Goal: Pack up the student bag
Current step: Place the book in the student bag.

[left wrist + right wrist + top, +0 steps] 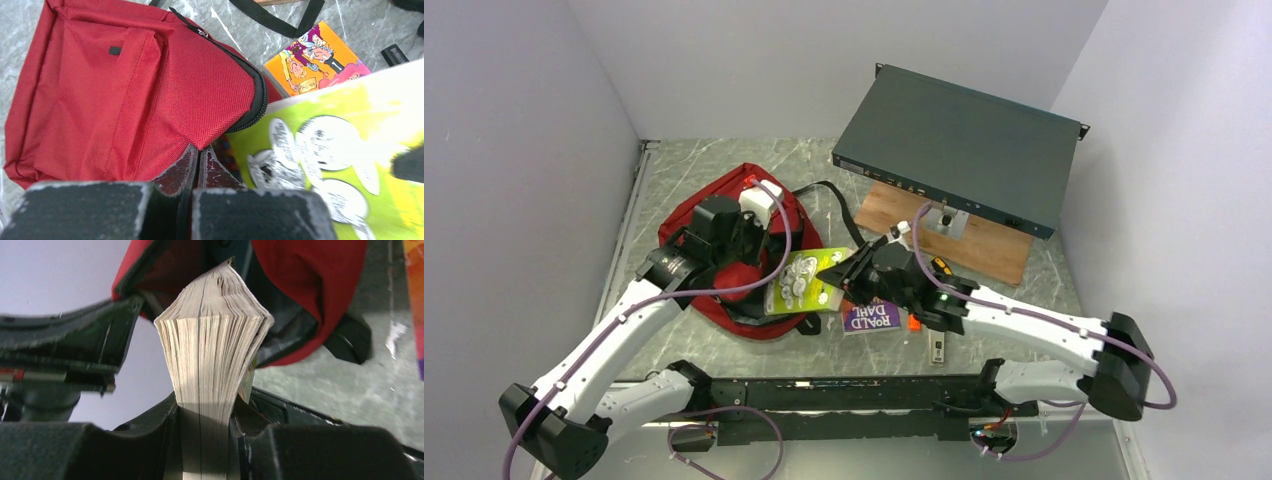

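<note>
A: Nearest the near edge, right of the middle?
B: Small light grey stick-like thing (938, 348), too small to name. Just beyond it a Roald Dahl book (871, 318), flat on the worktop (684, 160).

A: Right tool (205, 412)?
B: Clamped on a green book (799, 280), gripping its bottom edge. The wrist view looks along the page block. The pages fan out above the fingers. The book's far end is at the dark mouth of the student bag (115, 100).

A: Left tool (199, 155)?
B: Clenched, fingers pressed together. A corner of the bag's red fabric, just below the black zip, is pinched between the fingertips.

A: Where is the bag?
B: On the worktop, left of the middle and nearer the left edge than the right. Front pocket faces up, opening turned toward the right edge. The green book's cover lies against that opening.

A: Farther out?
B: A black strap (834, 195) trails from the bag toward the right edge. Beyond it, a wooden board (984, 245). A teal metal box (954, 140) overlaps the board's far side, toward the far right corner.
</note>
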Tool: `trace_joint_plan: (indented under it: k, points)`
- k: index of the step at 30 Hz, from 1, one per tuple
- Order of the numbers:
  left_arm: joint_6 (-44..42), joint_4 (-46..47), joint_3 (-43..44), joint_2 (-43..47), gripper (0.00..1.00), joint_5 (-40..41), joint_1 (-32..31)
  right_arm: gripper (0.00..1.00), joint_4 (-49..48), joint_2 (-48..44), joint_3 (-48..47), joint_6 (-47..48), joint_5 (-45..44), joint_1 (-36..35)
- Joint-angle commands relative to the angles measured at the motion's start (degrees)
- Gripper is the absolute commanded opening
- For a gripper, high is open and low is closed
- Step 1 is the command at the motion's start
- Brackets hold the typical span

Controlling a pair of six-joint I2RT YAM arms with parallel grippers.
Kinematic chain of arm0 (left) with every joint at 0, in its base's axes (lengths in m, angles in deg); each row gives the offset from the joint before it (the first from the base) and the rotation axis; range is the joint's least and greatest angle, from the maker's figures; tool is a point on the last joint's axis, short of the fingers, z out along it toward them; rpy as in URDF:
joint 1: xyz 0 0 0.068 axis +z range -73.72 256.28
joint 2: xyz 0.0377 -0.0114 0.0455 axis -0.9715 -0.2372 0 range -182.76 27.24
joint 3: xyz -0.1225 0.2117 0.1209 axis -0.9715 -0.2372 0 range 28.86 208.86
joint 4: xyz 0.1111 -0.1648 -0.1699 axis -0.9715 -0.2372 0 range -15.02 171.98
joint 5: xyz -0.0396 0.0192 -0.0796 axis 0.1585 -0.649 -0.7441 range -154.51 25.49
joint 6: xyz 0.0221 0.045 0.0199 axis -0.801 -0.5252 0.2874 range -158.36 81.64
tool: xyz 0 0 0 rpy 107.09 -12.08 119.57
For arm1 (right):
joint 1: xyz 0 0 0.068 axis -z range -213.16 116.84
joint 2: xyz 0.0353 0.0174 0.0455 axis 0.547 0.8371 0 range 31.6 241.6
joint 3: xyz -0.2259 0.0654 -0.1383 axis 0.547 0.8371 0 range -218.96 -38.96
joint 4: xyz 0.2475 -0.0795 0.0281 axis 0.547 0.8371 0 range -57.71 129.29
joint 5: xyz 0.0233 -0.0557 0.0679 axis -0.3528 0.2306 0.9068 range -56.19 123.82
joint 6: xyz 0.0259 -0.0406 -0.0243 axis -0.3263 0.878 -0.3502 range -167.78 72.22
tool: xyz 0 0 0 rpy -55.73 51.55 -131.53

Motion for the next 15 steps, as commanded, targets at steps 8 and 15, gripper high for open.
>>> trace_joint_plan:
  k: [8,15]
  points:
    - [-5.7,3.6,3.2,4.4,0.00,0.4,0.2,0.00,-36.9,21.1,-7.5,-5.4,-7.3,2.2]
    - [-6.2,7.7,-2.4,9.2,0.00,0.9,1.1,0.00,-45.4,32.5,-11.6,-8.0,-11.5,2.4]
